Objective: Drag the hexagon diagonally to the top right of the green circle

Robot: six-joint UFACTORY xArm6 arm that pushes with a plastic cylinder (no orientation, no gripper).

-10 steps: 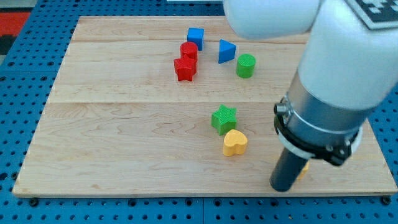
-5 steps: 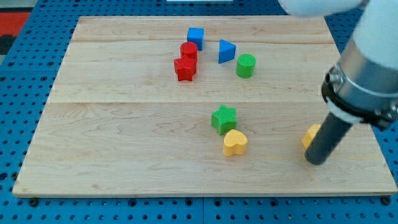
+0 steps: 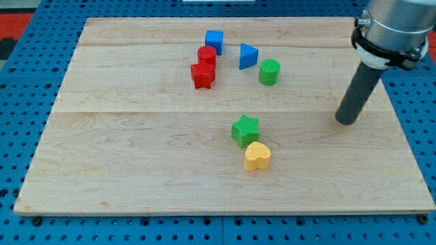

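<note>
My tip [image 3: 346, 122] rests on the board at the view's right, well to the right of and below the green circle [image 3: 269, 71]. The yellow hexagon [image 3: 338, 109] is almost fully hidden behind the rod; only thin yellow slivers show at the rod's edges just above the tip. The tip is against the hexagon's near side.
A blue triangle [image 3: 248, 56] lies just left of the green circle. A blue cube [image 3: 214, 41], a red cylinder [image 3: 206, 56] and a red star [image 3: 202, 75] cluster further left. A green star [image 3: 245, 130] and a yellow heart [image 3: 257, 156] touch near the middle. The wooden board [image 3: 136, 150] lies on a blue pegboard.
The rod has moved from the board's bottom right up towards the view's top right, pushing the yellow hexagon along with it. The other blocks have not moved.
</note>
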